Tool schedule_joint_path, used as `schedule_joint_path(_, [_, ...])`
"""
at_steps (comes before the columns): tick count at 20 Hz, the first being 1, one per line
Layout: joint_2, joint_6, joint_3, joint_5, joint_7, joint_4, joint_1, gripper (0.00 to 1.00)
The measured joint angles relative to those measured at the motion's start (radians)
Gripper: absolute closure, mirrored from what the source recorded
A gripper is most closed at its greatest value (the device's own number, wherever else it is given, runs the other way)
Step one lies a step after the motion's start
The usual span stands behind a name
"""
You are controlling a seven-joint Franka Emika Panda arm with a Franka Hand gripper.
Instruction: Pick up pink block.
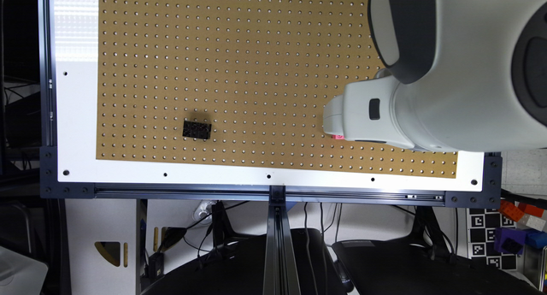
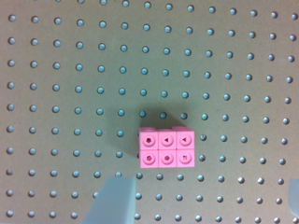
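The tool (image 2: 201, 200) is hovering with its fingers (image 2: 114, 200) spread apart above the pink block (image 2: 167, 147), which is lying flat on the pegboard (image 1: 256, 72) near its edge; centring the fingers across the block before descending looks wise.

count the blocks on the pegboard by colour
pink block: 1, also peeking out under the arm
black block: 1
total on the pegboard: 2
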Motion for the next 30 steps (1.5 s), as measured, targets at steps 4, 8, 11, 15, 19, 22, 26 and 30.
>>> schedule_joint_path(4, [0.054, 0.04, 0.0, -0.0001, 0.0, 0.002, 0.0, 0.0])
schedule_joint_path(8, [0.088, 0.051, 0.0, -0.0002, 0.0, 0.013, 0.0, 0.0])
schedule_joint_path(11, [0.124, 0.081, 0.0, -0.0014, 0.0, 0.013, 0.0, 0.0])
schedule_joint_path(15, [0.145, 0.094, 0.0, -0.0016, 0.0, 0.015, 0.0, 0.0])
schedule_joint_path(19, [0.18, 0.125, -0.001, -0.0058, 0.0, 0.016, -0.001, 0.0])
schedule_joint_path(22, [0.187, 0.131, -0.003, -0.0089, 0.0, 0.017, -0.002, 0.0])
schedule_joint_path(26, [0.187, 0.131, -0.004, -0.0118, 0.0, 0.019, -0.005, 0.0])
schedule_joint_path(30, [0.187, 0.125, -0.004, -0.0163, 0.0, 0.018, -0.013, 0.0])
